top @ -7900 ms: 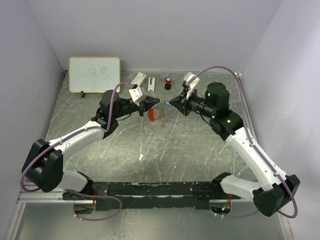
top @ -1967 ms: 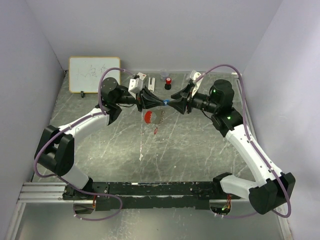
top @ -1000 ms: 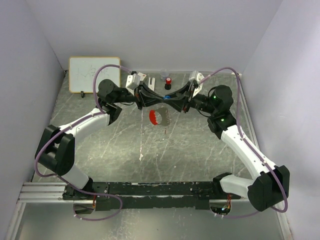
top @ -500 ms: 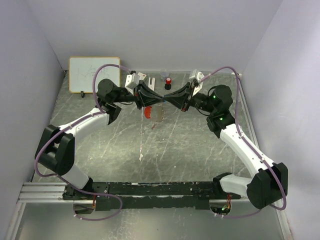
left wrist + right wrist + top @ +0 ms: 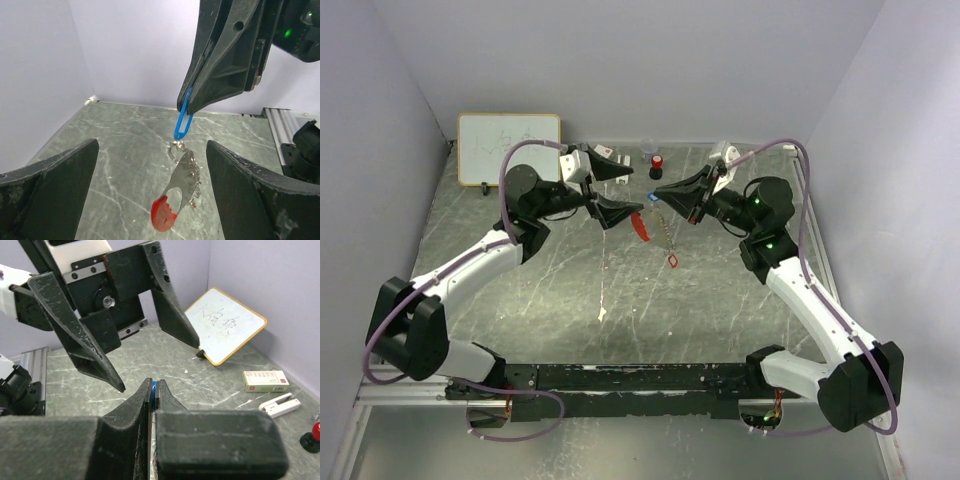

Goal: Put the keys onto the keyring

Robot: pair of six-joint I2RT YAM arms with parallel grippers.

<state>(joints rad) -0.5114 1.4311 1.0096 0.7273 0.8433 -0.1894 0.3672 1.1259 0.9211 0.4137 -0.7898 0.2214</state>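
Your right gripper (image 5: 152,386) has its jaws pinched tight on the blue key (image 5: 183,118), held up off the bench (image 5: 570,290). The keyring (image 5: 640,226) dangles beneath it. Your left gripper (image 5: 151,144) faces it, jaws wide, touching nothing. A small red-and-black bottle (image 5: 656,165) stands behind.

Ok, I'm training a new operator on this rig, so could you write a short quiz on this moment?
1. True or false: the left gripper is shut on the small blue-headed key.
2. What holds that key? A) the right gripper B) the left gripper C) nothing
3. Fill in: the orange-framed whiteboard stands at the far ___ corner of the grey marbled table.
Key: 1 false, its fingers are wide apart; 2 A; 3 left.
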